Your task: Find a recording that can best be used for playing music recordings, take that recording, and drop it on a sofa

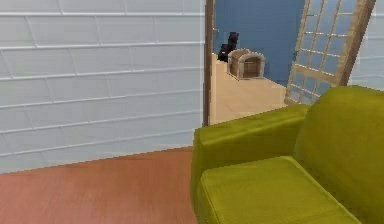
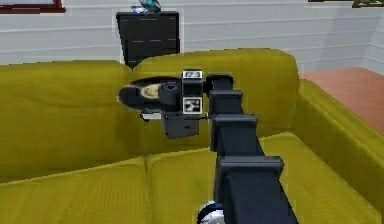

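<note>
Forward view: a yellow-green sofa [image 1: 290, 170] is being shown at the lower right, bordered by a white panelled wall [image 1: 100, 80] and a wooden floor [image 1: 90, 190]. Through a doorway beyond it, a chest [image 1: 246, 64] is being shown standing before a blue surface.

Arm side view: the arm [image 2: 235, 140] is being extended over the sofa's seat. The record [image 2: 145, 95], a dark disc with a tan label, is being held at the far end of the gripper [image 2: 152, 113], clear of the cushions and in front of the backrest. The fingers are closed on the record. A dark cabinet [image 2: 148, 38] is being shown behind the sofa.
</note>
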You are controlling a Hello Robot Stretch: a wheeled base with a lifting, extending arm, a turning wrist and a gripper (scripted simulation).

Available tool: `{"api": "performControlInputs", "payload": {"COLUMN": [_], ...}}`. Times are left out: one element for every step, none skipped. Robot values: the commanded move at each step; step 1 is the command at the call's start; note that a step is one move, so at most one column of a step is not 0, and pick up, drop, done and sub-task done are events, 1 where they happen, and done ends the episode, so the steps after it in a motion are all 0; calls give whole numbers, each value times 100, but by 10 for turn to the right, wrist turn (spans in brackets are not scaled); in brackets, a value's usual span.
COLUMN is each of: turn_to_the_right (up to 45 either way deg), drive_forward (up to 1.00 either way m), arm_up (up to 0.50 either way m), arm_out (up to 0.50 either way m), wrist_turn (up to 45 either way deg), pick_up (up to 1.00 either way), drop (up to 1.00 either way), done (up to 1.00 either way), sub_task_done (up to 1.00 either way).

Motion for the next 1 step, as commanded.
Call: {"api": "performControlInputs", "payload": {"turn_to_the_right": [0], "drive_forward": [0], "arm_up": [-50], "arm_out": [0], "wrist_turn": [0], "pick_up": [0], "drop": [0], "done": [0], "sub_task_done": [0]}}
